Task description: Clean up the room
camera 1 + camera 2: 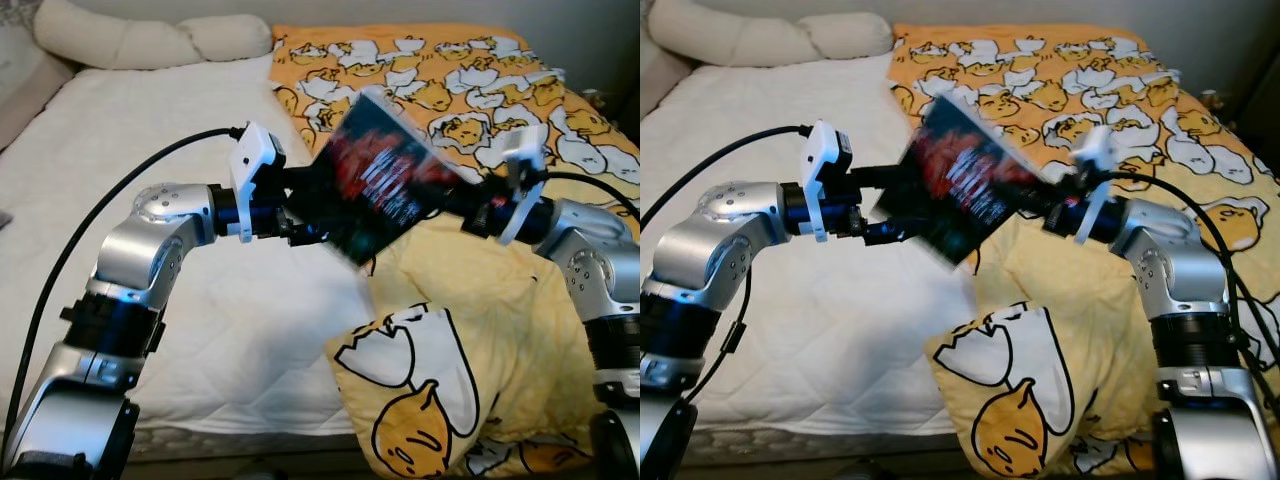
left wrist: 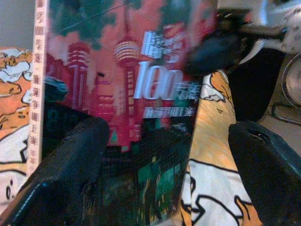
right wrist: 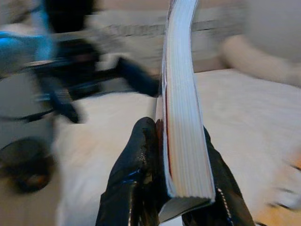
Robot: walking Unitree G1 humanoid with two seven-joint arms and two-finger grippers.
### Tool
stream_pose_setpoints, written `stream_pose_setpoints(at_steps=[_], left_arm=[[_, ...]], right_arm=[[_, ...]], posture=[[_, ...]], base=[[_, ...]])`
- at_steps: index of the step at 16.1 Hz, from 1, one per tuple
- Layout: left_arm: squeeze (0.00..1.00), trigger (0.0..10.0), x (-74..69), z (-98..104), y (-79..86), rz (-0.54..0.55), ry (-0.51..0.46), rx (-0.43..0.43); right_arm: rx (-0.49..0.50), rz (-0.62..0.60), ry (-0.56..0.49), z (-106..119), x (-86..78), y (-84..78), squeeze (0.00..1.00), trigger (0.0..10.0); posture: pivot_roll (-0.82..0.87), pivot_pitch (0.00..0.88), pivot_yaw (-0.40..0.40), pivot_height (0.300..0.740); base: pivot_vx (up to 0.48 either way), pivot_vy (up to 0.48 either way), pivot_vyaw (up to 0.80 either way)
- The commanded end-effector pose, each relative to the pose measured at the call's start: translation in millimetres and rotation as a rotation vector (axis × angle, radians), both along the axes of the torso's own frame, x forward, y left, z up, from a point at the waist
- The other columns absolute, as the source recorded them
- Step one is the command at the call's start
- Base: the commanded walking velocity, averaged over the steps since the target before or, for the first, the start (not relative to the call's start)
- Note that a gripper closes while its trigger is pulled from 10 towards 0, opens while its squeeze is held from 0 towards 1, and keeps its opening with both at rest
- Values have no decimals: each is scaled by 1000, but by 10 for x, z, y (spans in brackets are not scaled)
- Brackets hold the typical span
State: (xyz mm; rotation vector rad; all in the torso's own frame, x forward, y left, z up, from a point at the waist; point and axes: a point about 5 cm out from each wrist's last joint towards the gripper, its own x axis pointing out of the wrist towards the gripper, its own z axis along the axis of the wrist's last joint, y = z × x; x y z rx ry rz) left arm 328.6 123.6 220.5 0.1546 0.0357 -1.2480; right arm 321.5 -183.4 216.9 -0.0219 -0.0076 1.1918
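Right wrist view shows the two black fingers [image 3: 136, 155] of the right gripper [image 3: 181, 188] pressed on both faces of a book [image 3: 183, 117], near its corner, so this gripper is closed on it and carries it. In the head views the book [image 1: 378, 172] is held in the air above the bed [image 1: 150, 180], tilted, with its dark red cover facing the camera and its long axis running between the two arms. The right gripper [image 1: 1045, 205] holds the edge on the robot's right, and the left gripper [image 1: 895, 205] is at the opposite edge. In the left wrist view the left fingers [image 2: 70, 155] stand spread, one in front of the cover and one well to the side, and they do not clamp the book. Below the book lies a yellow blanket [image 1: 470, 330] with a cartoon egg print. I judge that the coming move is a handover, and for this the left gripper must close on its near edge before the right one lets go.
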Motion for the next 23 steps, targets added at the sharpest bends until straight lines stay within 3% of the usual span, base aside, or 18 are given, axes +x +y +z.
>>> stream_pose_setpoints(at_steps=[1, 3, 8, 11, 14, 15, 23], left_arm=[[0, 10000, 26, 26, -5, -13, -9, 9], [0, 10000, 50, 39, 44, -8, 14, -23], [0, 10000, 41, 193, 237, -24, 43, -158], [0, 10000, 106, 222, 379, 17, 43, -163], [0, 10000, 10, 62, 241, -92, 96, -92], [0, 0, -52, 38, 191, -155, 138, -107], [0, 0, -113, 42, 213, -205, 201, -159]], right_arm=[[6, 99, -42, 132, -75, 67, 0, 0], [-12, 163, -36, 191, -153, 80, 0, 0], [-76, 166, 1, 153, -224, -8, 0, 0], [-92, 184, 4, 178, -261, -15, 0, 0], [-86, 205, -8, 238, -266, 21, 0, 0], [-83, 201, -13, 248, -258, 24, 0, 0], [-70, 185, -27, 281, -231, 16, 0, 0]], posture=[[29, 0, 56, 740], [26, 0, 61, 740], [22, 0, 66, 740], [22, 0, 69, 740], [18, 0, 73, 740], [16, 0, 74, 740], [21, 0, 70, 740]], base=[[0, 0, 0], [0, 0, 0], [0, 0, 0], [0, 0, 0], [0, 0, 0], [0, 0, 0], [0, 0, 0]])
